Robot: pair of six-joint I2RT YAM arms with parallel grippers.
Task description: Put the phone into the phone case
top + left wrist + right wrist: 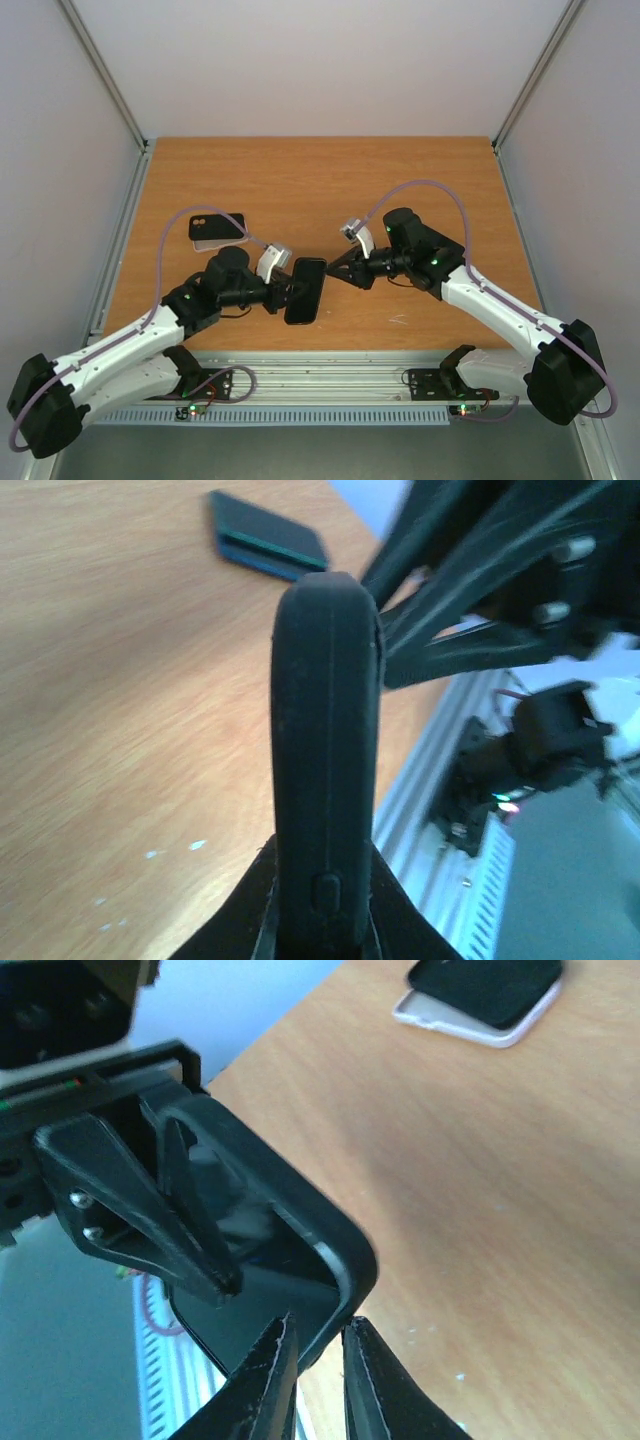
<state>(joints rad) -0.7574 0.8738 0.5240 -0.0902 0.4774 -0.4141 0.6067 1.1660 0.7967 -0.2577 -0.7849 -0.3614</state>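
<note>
My left gripper is shut on the middle of the left long side of a black phone case. It holds the case roughly face-up above the table's near middle. In the right wrist view a glossy dark face with a bright edge lies inside the case rim; it looks like the phone. My right gripper is shut on the case's rim at one corner, one fingertip inside the rim and the other outside it.
A flat black slab lies stacked on a white-rimmed one on the wooden table, behind the left arm. Metal frame rails and walls bound the table. The arm bases sit at the near edge.
</note>
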